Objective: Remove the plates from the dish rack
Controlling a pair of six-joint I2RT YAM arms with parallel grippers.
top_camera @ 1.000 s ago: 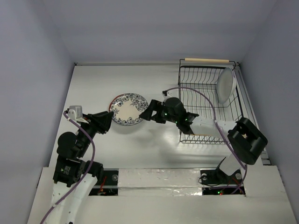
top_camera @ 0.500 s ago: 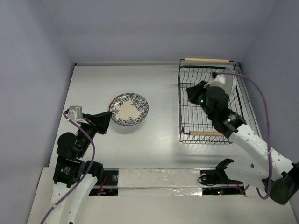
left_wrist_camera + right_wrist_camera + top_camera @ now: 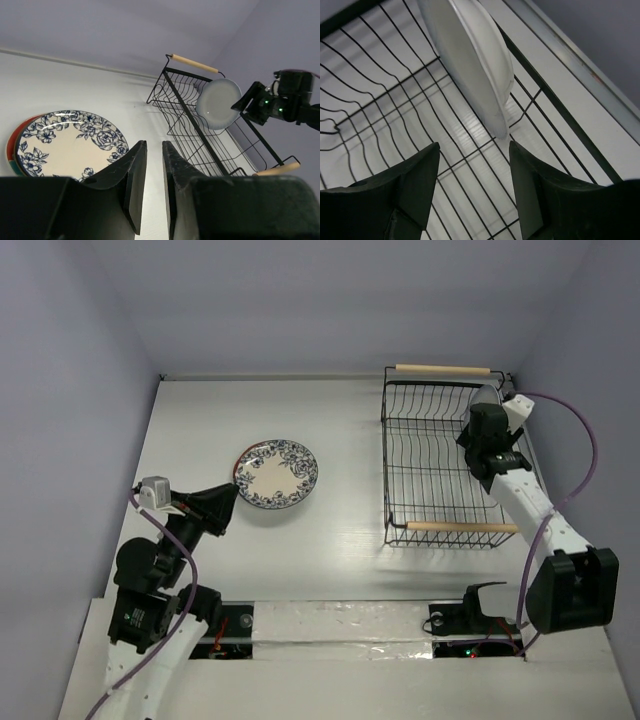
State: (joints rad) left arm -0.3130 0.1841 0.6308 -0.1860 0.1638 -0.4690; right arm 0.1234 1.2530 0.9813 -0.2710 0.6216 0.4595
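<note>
One pale plate [image 3: 475,55] stands on edge at the right end of the black wire dish rack [image 3: 440,465]. My right gripper [image 3: 474,147] hovers over the rack with its jaws open, and the plate's near rim lies just beyond the fingertips, close to the right one. From above, the right gripper [image 3: 483,418] covers most of that plate [image 3: 484,396]. A white plate with a blue flower rim [image 3: 277,473] lies flat on the table on top of a red-and-blue plate [image 3: 10,145]. My left gripper [image 3: 225,502] is shut and empty, just near-left of that stack.
The rack's wooden handles sit at its far end [image 3: 443,369] and near end [image 3: 462,527]. A raised metal table edge [image 3: 580,65] runs close along the rack's right side. The right wall stands just beyond it.
My right gripper left the flat plates, swung across to the rack and now sits at the standing plate with jaws open. The left gripper closed and stayed in place.
</note>
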